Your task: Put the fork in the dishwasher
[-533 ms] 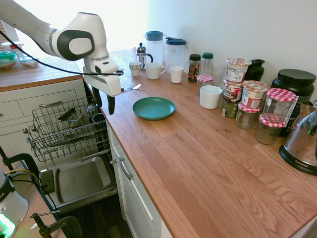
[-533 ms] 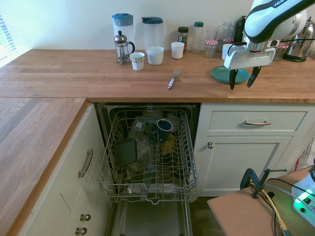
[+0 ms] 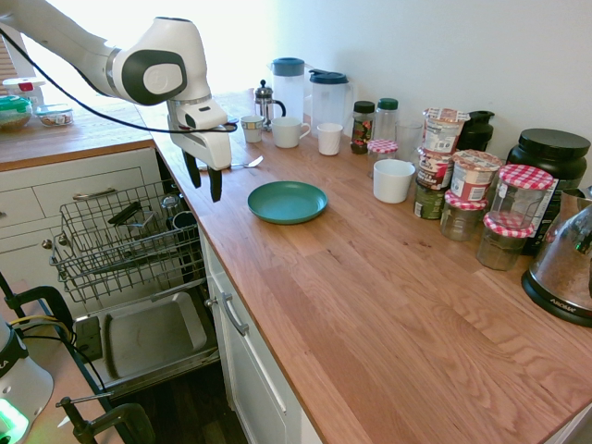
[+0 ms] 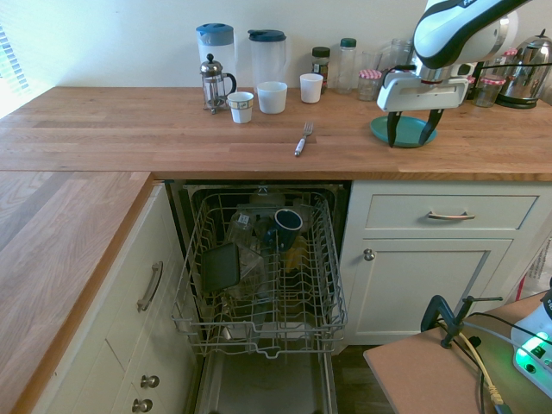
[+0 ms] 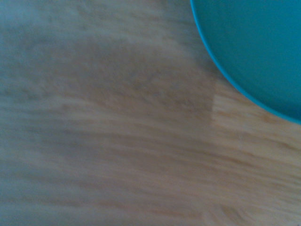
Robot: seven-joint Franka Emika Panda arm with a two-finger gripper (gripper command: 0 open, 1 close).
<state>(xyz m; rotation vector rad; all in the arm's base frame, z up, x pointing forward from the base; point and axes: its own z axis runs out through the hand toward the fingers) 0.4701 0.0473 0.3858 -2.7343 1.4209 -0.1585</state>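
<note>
The silver fork [image 4: 302, 139] lies flat on the wooden counter, in front of the white cups; in the first exterior view only its end [image 3: 248, 164] shows past the arm. My gripper [image 4: 411, 132] hangs open and empty above the counter beside the teal plate [image 4: 405, 131], fingers pointing down, well to the side of the fork. In the first exterior view my gripper [image 3: 203, 177] is near the counter's front edge. The dishwasher [image 4: 259, 267] stands open below the counter with its wire rack [image 3: 120, 236] pulled out. The wrist view shows blurred wood and the plate's rim [image 5: 254, 52].
A French press [image 4: 212, 82], two pitchers [image 4: 266, 56], cups [image 4: 272, 97] and several jars [image 3: 462, 176] line the counter's back. A dark mug [image 4: 287, 226] and a black container [image 4: 221, 266] sit in the rack. The lowered door panel [image 3: 148, 335] juts into the floor space.
My gripper has shifted along the counter over the plate's edge, toward the fork, and risen slightly. It stays open. The fork has not moved.
</note>
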